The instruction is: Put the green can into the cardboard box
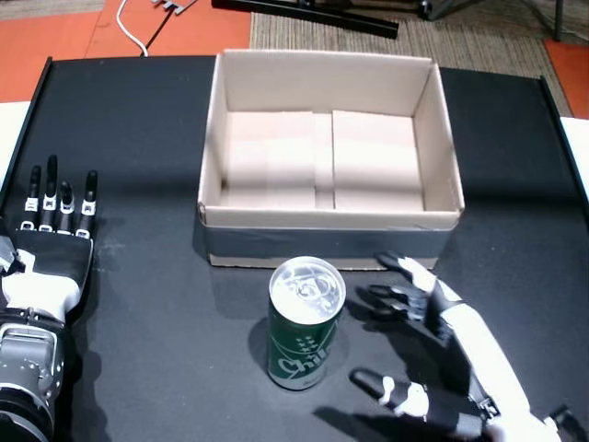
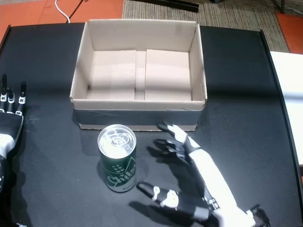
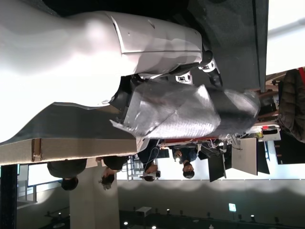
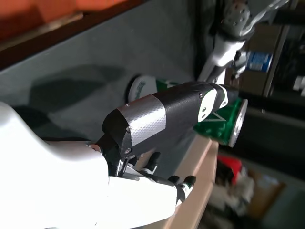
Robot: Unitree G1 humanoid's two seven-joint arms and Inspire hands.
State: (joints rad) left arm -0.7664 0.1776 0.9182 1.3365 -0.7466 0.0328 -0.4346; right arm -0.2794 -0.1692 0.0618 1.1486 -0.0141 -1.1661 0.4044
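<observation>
A green can (image 1: 303,337) (image 2: 118,158) with a silver top stands upright on the black table, just in front of the cardboard box (image 1: 329,230) (image 2: 137,105). The box is open and holds nothing. My right hand (image 1: 433,345) (image 2: 191,177) is open to the right of the can, fingers and thumb spread toward it, a small gap between them and the can. In the right wrist view the can (image 4: 224,119) shows partly behind the thumb (image 4: 167,117). My left hand (image 1: 51,239) (image 2: 9,118) is held open and flat above the table's left edge, far from the can.
The black table (image 1: 138,138) ends in raised edges at left and right. Orange floor and a brown rug (image 1: 368,37) lie beyond the far edge. The left wrist view shows a room with several people in the distance.
</observation>
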